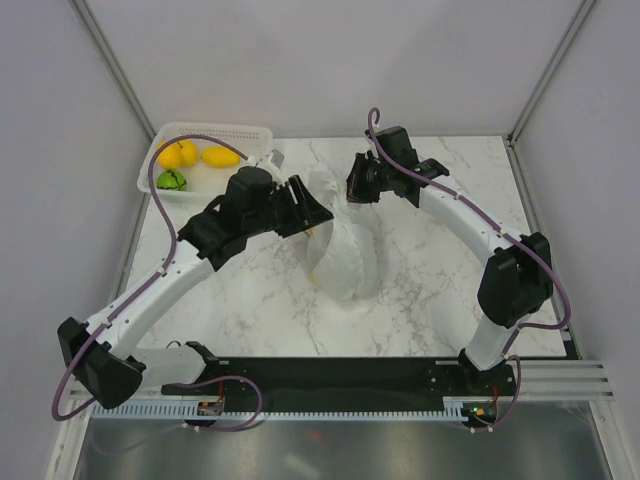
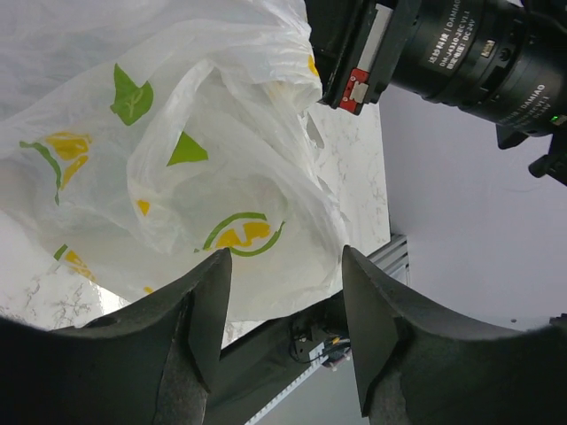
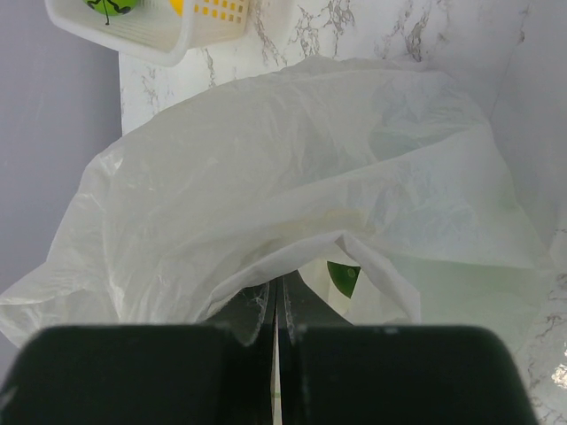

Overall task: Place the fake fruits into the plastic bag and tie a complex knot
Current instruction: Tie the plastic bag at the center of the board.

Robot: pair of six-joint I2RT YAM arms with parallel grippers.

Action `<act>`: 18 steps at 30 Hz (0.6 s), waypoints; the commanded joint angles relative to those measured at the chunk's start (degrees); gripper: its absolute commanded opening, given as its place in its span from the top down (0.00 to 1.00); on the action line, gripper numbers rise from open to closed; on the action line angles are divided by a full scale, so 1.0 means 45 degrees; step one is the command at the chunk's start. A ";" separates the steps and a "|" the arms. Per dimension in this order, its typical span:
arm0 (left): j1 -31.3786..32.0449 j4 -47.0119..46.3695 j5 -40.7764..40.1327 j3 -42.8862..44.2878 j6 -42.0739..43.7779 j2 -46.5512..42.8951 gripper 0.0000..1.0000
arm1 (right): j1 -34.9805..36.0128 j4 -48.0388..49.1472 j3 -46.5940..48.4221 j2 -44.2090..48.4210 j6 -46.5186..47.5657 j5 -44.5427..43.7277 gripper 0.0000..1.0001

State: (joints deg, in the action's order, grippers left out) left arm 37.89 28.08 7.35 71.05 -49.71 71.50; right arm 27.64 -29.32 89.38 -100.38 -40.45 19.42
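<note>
The plastic bag [image 1: 347,258] stands as a crumpled white heap mid-table, its top pulled up between the two arms. My right gripper [image 1: 353,190] is shut on the bag's upper edge; in the right wrist view the film [image 3: 292,177] drapes over the closed fingertips [image 3: 276,297]. My left gripper [image 1: 322,215] hovers at the bag's left side, open, with nothing between its fingers [image 2: 283,266]; the lemon-printed film [image 2: 177,159] lies just beyond the tips. Three yellow fake fruits [image 1: 180,153] [image 1: 220,157] and a green one [image 1: 171,180] lie in the basket. What the bag holds is hidden.
A rigid white perforated basket [image 1: 262,135] sits at the table's back left corner, also seen as the basket [image 3: 133,40] in the right wrist view. The left arm's wrist camera [image 2: 443,53] hangs close above the left gripper. Enclosure walls border the marble table [image 1: 440,270].
</note>
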 commanded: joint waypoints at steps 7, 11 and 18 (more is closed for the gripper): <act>-0.0373 -0.1102 -0.0091 -0.1197 -0.1081 -0.1221 0.47 | 0.0030 0.0070 0.0352 0.0256 0.0199 -0.0175 1.00; -0.0587 -0.1297 0.0045 -0.1569 -0.1374 -0.1243 0.53 | 0.0030 0.0070 0.0371 0.0255 0.0180 -0.0195 1.00; -0.0588 -0.1843 0.0748 -0.1160 -0.1121 -0.0305 0.50 | 0.0030 0.0070 0.0391 0.0236 0.0179 -0.0214 1.00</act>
State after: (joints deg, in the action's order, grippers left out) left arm 35.44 23.73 8.67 64.01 -53.56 68.42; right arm 27.64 -29.41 89.38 -100.38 -40.29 19.40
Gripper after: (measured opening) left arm 0.499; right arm 0.007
